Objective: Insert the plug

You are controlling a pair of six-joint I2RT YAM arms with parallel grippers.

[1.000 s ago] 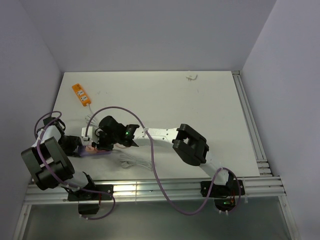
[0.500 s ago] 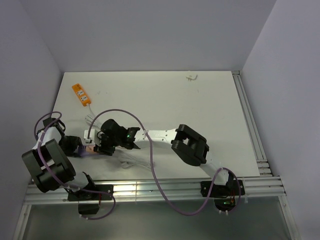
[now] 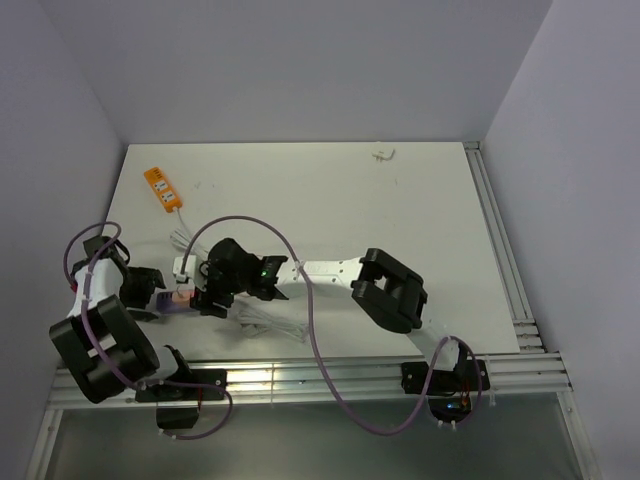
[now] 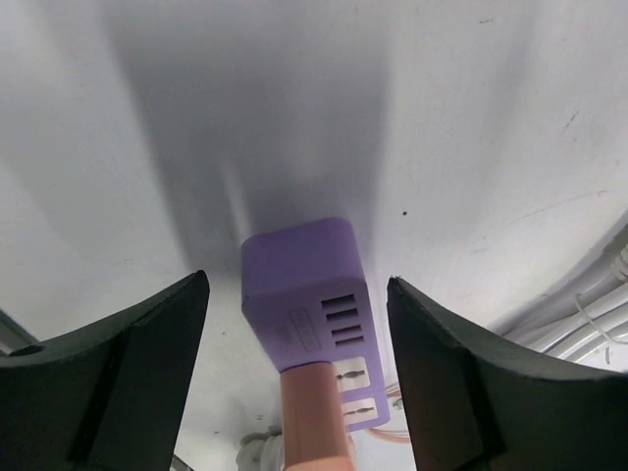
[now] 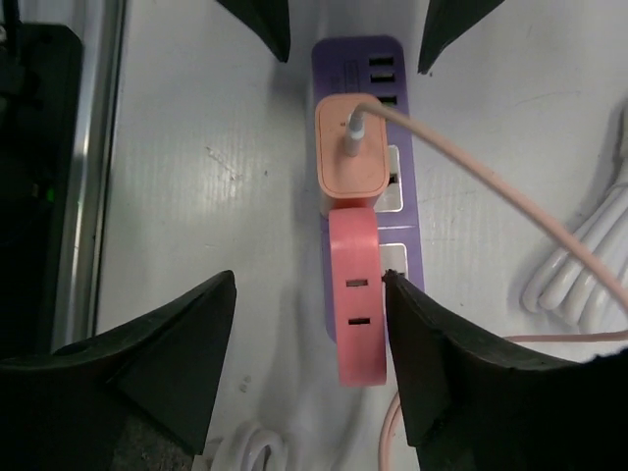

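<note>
White tabletop (image 3: 400, 210), lower left: the plug (image 5: 351, 142) looks fully seated in the lilac power strip (image 5: 336, 64); left gripper (image 4: 296, 285) and right gripper (image 5: 309, 294) gape wide, holding nothing.

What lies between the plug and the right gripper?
In the right wrist view, a coral-red block with two slots sits on the lilac power strip, directly beside the plug. It reaches in between the jaws of the open right gripper.

I count one salmon-pink plug (image 5: 353, 147), one lilac power strip (image 5: 339, 57), one coral-red block (image 5: 355, 304), one orange power strip (image 3: 161, 188), one small white scrap (image 3: 383, 154), and two grippers, the left gripper (image 4: 294, 285) and the right gripper (image 5: 309, 280).
</note>
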